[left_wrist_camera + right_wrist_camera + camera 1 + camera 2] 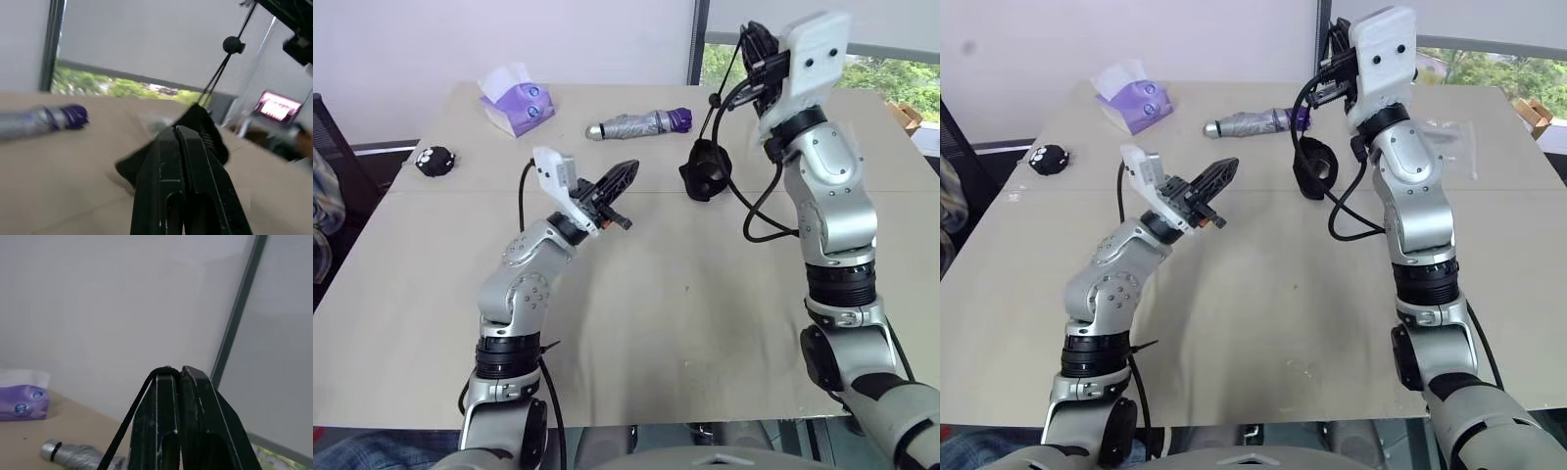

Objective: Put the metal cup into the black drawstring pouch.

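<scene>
The right hand (pixel 177 372) is raised high above the far part of the worktop (pixel 705 323), fingers pressed together on the thin cord of the black drawstring pouch (pixel 706 171), which dangles below it, over the worktop. The left hand (pixel 625 176) hovers mid-worktop, fingers pressed together on nothing, just beside the pouch. The folded umbrella (pixel 636 124), tissue pack (pixel 516 103) and small black object (pixel 436 160) sit toward the far and left edges, leaving the near half bare.

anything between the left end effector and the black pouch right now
Nothing visible. Open space above bare table separates the shut left end effector from the black drawstring pouch, held by its cord in the right end effector. The umbrella lies farther back.
</scene>
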Motion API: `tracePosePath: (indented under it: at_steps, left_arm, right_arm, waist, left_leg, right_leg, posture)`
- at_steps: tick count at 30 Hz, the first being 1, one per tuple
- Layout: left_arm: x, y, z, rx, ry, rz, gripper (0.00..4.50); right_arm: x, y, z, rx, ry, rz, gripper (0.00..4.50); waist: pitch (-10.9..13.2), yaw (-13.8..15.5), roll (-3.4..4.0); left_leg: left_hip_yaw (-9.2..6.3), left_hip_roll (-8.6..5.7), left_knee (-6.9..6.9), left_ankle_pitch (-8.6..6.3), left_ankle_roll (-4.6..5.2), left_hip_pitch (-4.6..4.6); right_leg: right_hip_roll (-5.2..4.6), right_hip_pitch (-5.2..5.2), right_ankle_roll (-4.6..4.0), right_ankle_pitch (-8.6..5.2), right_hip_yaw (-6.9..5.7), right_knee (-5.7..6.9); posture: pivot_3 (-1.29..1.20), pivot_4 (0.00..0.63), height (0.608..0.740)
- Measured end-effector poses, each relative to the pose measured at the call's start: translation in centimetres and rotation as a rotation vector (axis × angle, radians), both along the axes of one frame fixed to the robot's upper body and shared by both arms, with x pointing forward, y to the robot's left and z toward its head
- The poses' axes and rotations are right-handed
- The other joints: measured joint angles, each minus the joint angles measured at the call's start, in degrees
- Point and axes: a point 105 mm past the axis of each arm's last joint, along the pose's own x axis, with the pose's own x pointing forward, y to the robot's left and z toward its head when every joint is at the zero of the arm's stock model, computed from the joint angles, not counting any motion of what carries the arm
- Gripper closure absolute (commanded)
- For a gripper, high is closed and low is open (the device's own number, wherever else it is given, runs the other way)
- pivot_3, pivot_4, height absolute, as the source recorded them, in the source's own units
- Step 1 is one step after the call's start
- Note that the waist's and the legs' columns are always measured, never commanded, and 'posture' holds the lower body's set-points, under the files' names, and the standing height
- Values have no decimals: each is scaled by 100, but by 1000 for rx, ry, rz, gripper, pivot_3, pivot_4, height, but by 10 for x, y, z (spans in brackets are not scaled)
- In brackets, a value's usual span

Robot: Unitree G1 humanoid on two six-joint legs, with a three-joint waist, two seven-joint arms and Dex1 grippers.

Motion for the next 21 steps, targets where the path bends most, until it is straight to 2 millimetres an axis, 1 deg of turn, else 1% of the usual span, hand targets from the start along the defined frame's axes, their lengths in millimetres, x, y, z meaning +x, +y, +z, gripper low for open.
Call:
tracePosePath:
  at_steps: [3,5,8,11,15,16,18,21]
  left_arm:
    - [-4,-11,22,90,-144,-30,4500]
    - [-7,-20,32,141,-214,-61,4500]
    - [-10,-32,36,198,-263,-104,4500]
    - [-11,-38,37,194,-264,-137,4500]
    - [-10,-40,31,216,-250,-153,3654]
    - [-7,-39,30,221,-256,-131,3041]
    - [-4,-38,30,218,-267,-104,2205]
    - [-4,-39,31,196,-282,-101,2205]
  right_arm:
    - [-4,17,-5,-28,17,83,4446]
    - [-8,28,-8,-44,30,139,4446]
    - [-14,40,-9,-62,33,196,4446]
    - [-19,48,-8,-67,30,226,4446]
    - [-21,50,-8,-69,31,232,4500]
    - [-20,50,-9,-72,36,232,4500]
    - [-20,51,-9,-75,40,232,4500]
    - [-22,51,-8,-81,30,226,4500]
  waist:
    - [0,-1,0]
    - [0,-2,0]
    - [0,-3,0]
    - [0,-4,0]
    - [0,-8,0]
    - [0,-7,0]
    - [0,-5,0]
    - [0,-4,0]
  left_leg:
    - [2,0,0,0,0,0]
    - [2,0,0,0,0,-1]
    - [1,0,0,0,0,-2]
    - [0,1,0,0,0,-2]
    - [0,1,0,0,0,0]
    - [-1,1,0,0,0,0]
    - [-1,1,0,0,0,0]
    - [-1,1,0,0,0,-2]
  right_leg:
    - [-2,0,0,0,2,-1]
    - [-2,0,1,0,2,-2]
    - [-1,0,1,0,0,-3]
    - [-1,0,1,0,-1,-3]
    - [-1,0,1,0,-1,1]
    - [-1,0,1,0,-1,1]
    - [-1,0,1,0,-1,1]
    - [-1,0,2,0,-1,-2]
  posture:
    - [0,150,740]
    - [0,150,740]
    - [0,150,740]
    - [0,150,740]
    - [0,150,740]
    - [0,150,740]
    - [0,150,740]
    - [0,150,740]
